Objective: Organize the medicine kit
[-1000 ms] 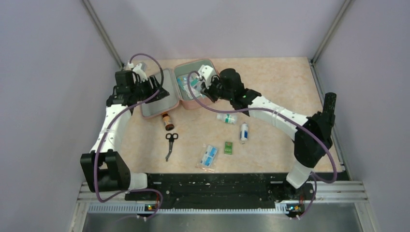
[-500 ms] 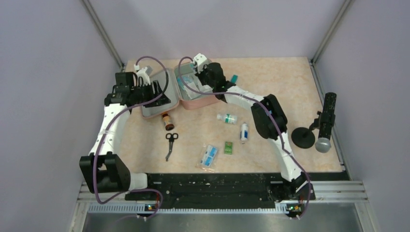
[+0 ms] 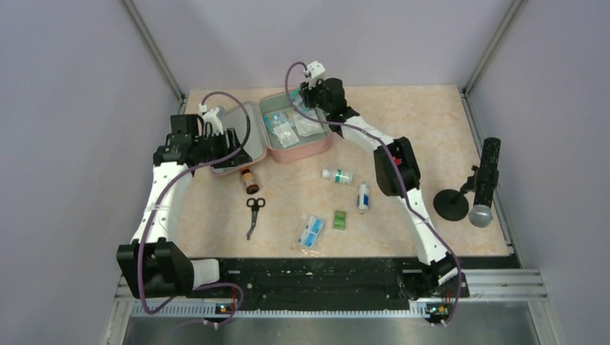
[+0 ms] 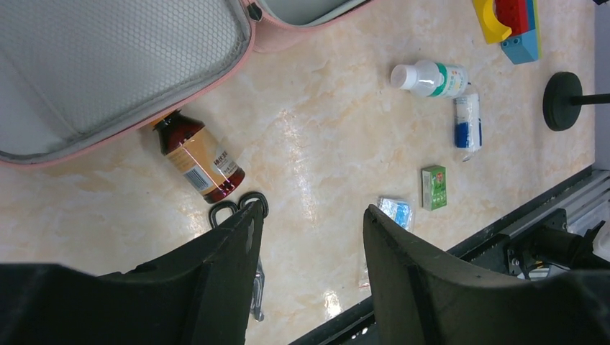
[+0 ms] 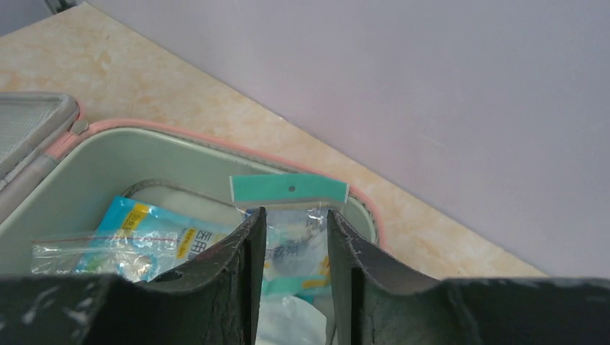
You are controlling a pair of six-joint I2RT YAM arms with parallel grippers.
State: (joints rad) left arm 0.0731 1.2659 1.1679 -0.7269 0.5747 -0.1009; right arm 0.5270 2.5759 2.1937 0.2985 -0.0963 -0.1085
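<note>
The pink medicine kit (image 3: 301,153) lies open at the back of the table, its mesh-lined lid (image 3: 224,169) folded out to the left. Clear packets (image 3: 284,131) lie in its grey-green tray. My right gripper (image 3: 314,93) hovers over the tray's far edge. In the right wrist view its jaws (image 5: 296,215) stand slightly apart and hold nothing. A packet with a teal header (image 5: 289,188) leans on the tray's wall (image 5: 180,136) behind them. My left gripper (image 3: 234,140) is open and empty by the lid. In the left wrist view (image 4: 313,215) it is above the table, below the lid (image 4: 108,65).
On the table in front of the kit lie a brown bottle (image 3: 249,179), scissors (image 3: 253,214), a white bottle (image 3: 337,175), a blue-white tube (image 3: 363,196), a green box (image 3: 340,219) and a flat packet (image 3: 311,231). A microphone stand (image 3: 467,194) is at the right. Coloured blocks (image 4: 511,21) show in the left wrist view.
My right arm has swung from over the kit's tray up to its far edge, leaving the packets in the tray. My left gripper has drawn back slightly toward the table's front edge.
</note>
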